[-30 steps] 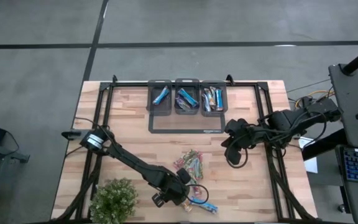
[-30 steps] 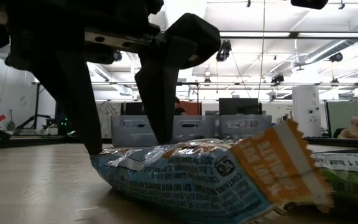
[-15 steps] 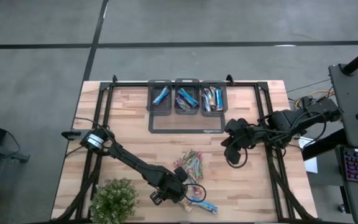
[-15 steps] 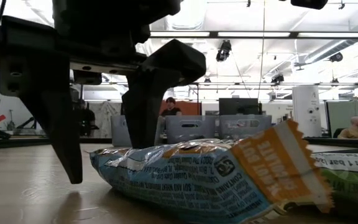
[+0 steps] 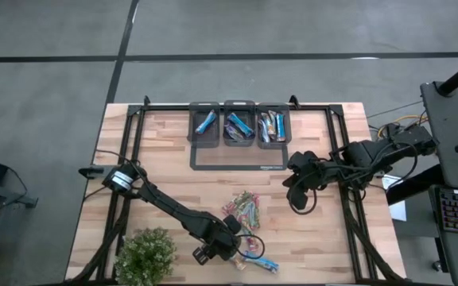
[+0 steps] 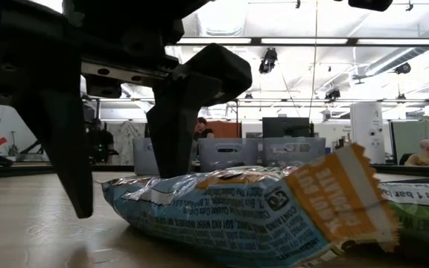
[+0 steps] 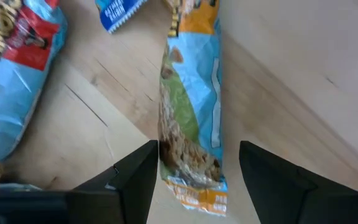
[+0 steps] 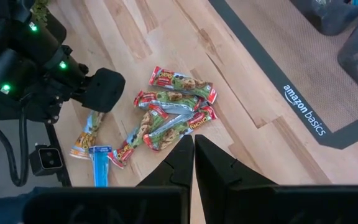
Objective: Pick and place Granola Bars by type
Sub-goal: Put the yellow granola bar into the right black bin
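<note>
A granola bar in a blue wrapper with orange ends lies flat on the table near its front edge. My left gripper is open and points steeply down over it, with one finger on each long side at one orange end. A pile of multicoloured granola bars lies just beyond, and an all-blue bar lies beside it. My right gripper hangs shut above the table's right half, holding nothing. My left gripper straddles the bar from above with its fingers across the bar's width. One finger stands right against the wrapper's long edge. I cannot tell whether it touches. The bar lies flat on the wood.
Three dark bins with sorted bars stand at the far edge behind a dark mat. A leafy green plant sits at the near left corner, close to my left arm. Bare wood lies between the pile and the mat.
My left gripper has sunk a little around the bar. In the low view its finger nearer the table's left edge has gone from the bar's end down to the wood beside it. The gap between the fingers is unchanged. The bar has shifted slightly.
</note>
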You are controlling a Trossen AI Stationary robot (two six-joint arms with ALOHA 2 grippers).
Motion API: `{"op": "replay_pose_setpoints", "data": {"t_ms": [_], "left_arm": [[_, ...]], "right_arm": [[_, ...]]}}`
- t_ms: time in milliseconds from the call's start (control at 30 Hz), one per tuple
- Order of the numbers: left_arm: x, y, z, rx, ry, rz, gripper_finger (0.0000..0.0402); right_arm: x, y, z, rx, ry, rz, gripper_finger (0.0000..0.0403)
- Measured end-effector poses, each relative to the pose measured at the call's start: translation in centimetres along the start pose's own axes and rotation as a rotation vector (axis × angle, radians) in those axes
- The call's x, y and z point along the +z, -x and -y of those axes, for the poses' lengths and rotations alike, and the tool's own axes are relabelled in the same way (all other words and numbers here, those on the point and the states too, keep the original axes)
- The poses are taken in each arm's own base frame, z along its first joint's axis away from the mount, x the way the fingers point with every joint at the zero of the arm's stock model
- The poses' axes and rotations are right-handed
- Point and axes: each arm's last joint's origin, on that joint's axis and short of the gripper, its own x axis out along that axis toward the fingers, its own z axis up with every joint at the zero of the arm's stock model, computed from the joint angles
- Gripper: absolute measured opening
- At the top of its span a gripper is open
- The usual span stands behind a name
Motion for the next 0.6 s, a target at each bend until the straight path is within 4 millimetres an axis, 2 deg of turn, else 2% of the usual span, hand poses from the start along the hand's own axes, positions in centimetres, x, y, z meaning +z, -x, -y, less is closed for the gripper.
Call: {"op": "replay_pose_setpoints", "data": {"t_ms": [600], "left_arm": [[0.06,-0.10,-0.08,0.006,0.011,0.019,0.0209]], "right_arm": [[0.02,0.00,0.01,-0.005,0.000,0.006,0.0008]]}}
